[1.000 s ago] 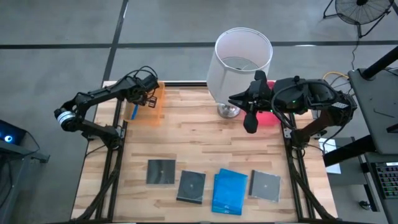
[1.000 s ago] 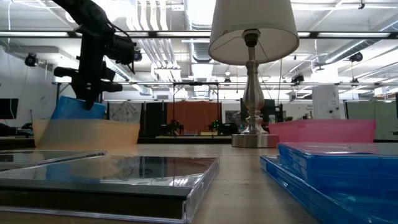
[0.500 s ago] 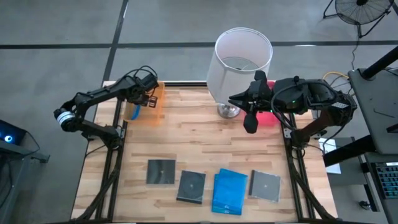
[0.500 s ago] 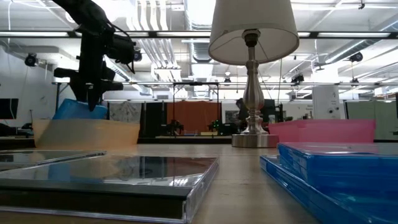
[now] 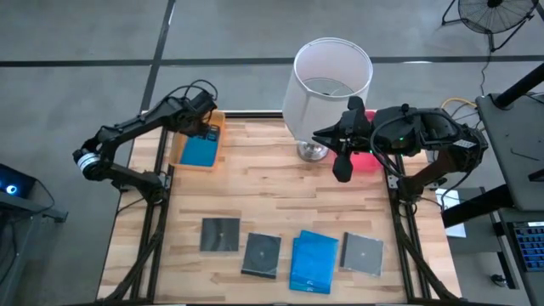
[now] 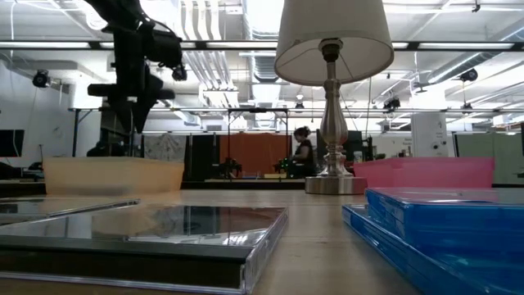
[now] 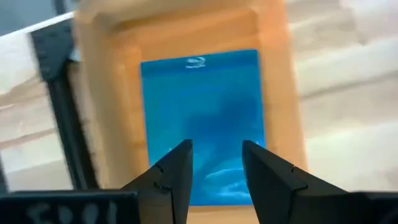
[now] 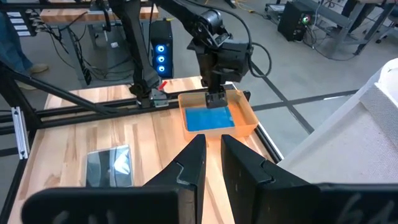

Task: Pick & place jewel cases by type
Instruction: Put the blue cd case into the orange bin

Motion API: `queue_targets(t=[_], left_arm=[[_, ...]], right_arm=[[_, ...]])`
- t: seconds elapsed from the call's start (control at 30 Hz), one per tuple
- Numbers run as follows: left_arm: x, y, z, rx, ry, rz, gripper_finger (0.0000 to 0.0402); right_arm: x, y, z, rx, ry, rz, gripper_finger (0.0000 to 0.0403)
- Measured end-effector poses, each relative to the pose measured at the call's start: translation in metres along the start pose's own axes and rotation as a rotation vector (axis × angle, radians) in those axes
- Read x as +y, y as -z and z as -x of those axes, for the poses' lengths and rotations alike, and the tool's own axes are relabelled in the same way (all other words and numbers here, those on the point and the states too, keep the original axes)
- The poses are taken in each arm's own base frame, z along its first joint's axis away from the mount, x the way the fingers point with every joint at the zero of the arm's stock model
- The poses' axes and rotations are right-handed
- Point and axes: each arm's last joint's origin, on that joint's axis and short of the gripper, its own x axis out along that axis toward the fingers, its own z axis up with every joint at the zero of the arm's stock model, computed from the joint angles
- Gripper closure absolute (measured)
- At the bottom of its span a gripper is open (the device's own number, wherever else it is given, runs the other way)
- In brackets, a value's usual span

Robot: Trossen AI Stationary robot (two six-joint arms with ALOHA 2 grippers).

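Since the earlier frame: blue jewel case (image 5: 201,150) dropped from standing on edge under the left claw (image 5: 202,127) to lying flat in the orange tray (image 5: 218,146) at the far left of the counter (image 5: 255,195); left claw risen clear above it, fingers parted with a modest gap, holding nothing

Unchanged: tall lamp (image 5: 330,81) at the far middle of the counter, right arm parked beside it with the right claw (image 5: 342,170) pinched nearly closed and empty, hanging over the pink tray (image 5: 367,161) at the far right

Progress, judged from the layout: one of six cases sorted, likely first of the blue type; pink tray apparently without any case, though partly hidden by the arm

Left to do, in a row along the near edge of the counter: two stacked blue cases (image 5: 313,261) right of centre; three dark square cases, namely far-left dark case (image 5: 220,235), middle dark case (image 5: 261,254) just left of the blue ones, right-hand dark case (image 5: 363,253)

Probable split: remaining blue cases to the orange tray, dark ones to the pink tray

Small detail: disc logo visible on the dropped case in the left wrist view, case resting square inside the tray walls
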Motion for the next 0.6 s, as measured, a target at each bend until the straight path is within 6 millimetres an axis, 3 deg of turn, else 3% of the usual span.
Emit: queue_targets(t=[0.17, 0.4, 0.6], left_arm=[[-0.003, 0.003, -0.001, 0.055, 0.080, -0.051, 0.0292], [-0.001, 0.012, -0.008, 0.133, 0.083, -0.052, 0.0392], [-0.007, 0.031, -0.026, 0.205, 0.107, -0.082, 0.0401]], right_arm=[[0.000, 0.000, 0.000, 0.000, 0.000, 0.000, 0.0360], [0.000, 0.000, 0.000, 0.000, 0.000, -0.002, 0.0360], [0.000, 0.000, 0.000, 0.000, 0.000, -0.003, 0.0360]])
